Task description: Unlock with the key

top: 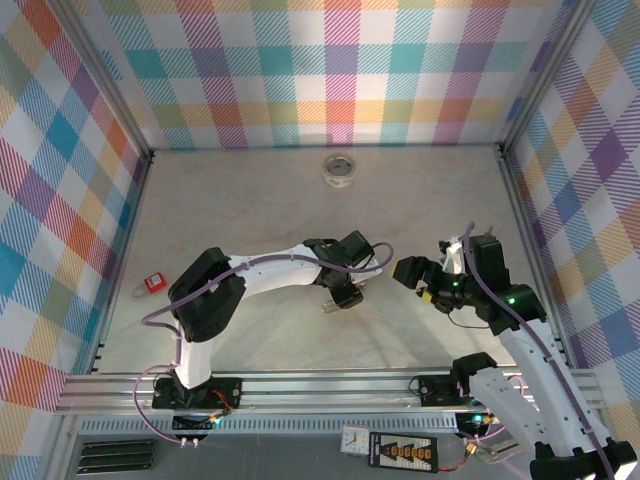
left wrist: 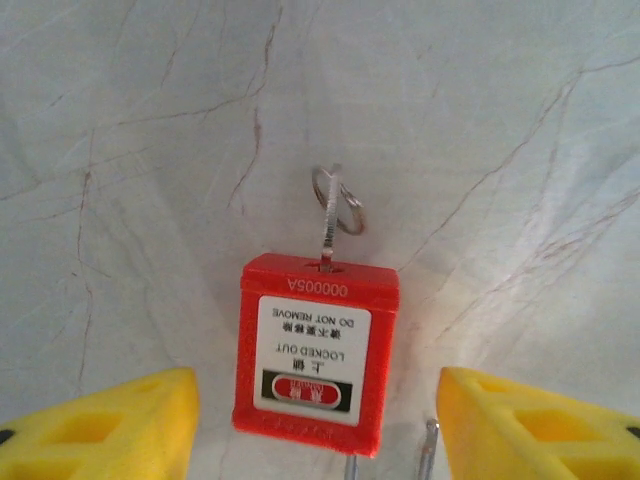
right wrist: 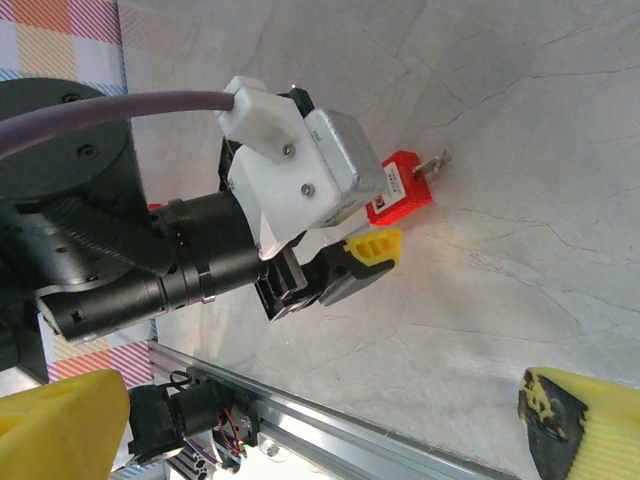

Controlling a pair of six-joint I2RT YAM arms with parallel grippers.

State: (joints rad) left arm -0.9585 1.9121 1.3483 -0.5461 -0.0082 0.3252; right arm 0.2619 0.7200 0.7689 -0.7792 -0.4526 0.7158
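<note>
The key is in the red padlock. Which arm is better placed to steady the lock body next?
Left, probably. The left end effector stands open with a finger on each side of the red padlock, the key at the far end. The right end effector, also open, is off to the side.

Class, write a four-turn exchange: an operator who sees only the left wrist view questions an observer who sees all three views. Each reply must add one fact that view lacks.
Operator: I see the red padlock with the key in it, lying between the left fingers. Is there any other lock?
Observer: Yes, a second red padlock lies by the left edge of the table.
Operator: And the right arm?
Observer: The right fingers stand wide apart and empty, to the right of the left wrist.
</note>
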